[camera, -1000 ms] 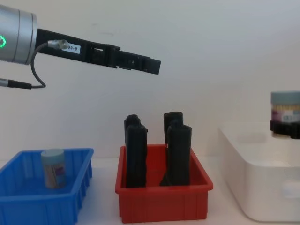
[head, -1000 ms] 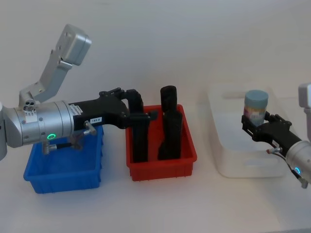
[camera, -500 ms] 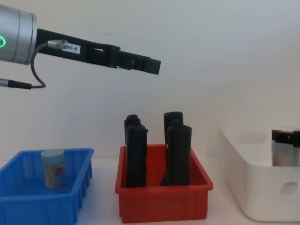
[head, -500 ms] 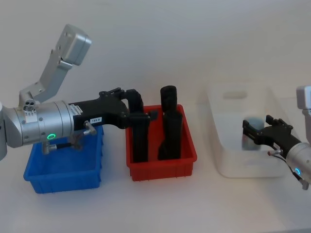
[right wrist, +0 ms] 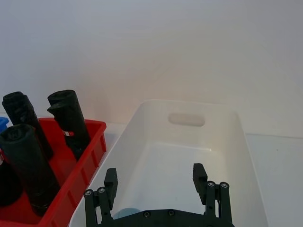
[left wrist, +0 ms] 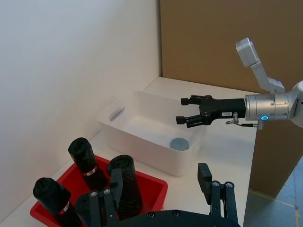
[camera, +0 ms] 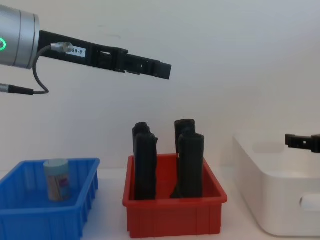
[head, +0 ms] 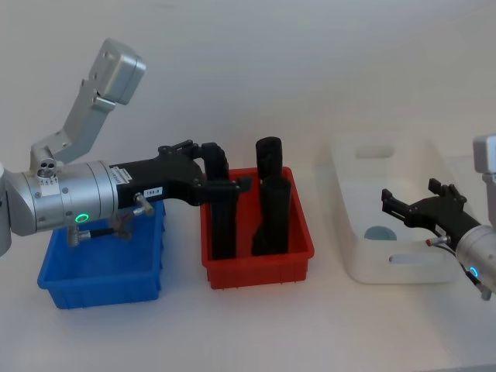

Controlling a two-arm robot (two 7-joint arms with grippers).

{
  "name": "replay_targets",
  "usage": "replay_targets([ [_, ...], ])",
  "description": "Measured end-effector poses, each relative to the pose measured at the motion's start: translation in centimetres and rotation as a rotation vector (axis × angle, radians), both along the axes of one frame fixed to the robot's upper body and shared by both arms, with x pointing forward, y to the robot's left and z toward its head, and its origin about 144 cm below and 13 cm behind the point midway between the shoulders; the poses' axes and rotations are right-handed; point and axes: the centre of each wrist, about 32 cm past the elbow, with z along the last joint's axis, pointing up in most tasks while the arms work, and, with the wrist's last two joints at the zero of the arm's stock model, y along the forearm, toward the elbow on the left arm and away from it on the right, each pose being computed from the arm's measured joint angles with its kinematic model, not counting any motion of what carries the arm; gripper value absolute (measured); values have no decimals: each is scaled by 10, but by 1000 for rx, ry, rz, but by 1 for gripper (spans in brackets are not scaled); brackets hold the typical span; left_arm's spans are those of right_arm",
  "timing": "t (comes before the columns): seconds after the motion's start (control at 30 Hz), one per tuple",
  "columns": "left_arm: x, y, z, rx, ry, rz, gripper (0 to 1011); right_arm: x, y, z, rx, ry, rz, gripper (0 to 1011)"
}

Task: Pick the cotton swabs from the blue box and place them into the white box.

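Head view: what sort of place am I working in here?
Probably a lab test bench rather than a home: a white table holds a blue box, red bin and white box in a row, before a plain white wall, with a brown board panel at the side.

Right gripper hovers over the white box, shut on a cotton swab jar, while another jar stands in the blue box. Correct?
No: the right gripper is open; the head view shows a jar resting inside the white box. The rest holds.
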Motion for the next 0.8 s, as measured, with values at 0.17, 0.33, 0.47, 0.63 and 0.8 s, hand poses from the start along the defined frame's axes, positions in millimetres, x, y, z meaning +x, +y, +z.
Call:
replay_targets([
  [0.17,0,0,0,0,0,0,1004,-2,0,2,2,-38,0,1001],
  [0.33,0,0,0,0,0,0,1004,-6,1,3,2,-94,-6,1001],
  [0.47,0,0,0,0,0,0,1004,-9,1,5,-1,-139,-14,1001],
  [0.63,0,0,0,0,0,0,1004,-14,1,8,-5,-211,-26,1001],
  [0.8,0,0,0,0,0,0,1004,-18,1,12,-9,-259,-36,1001],
])
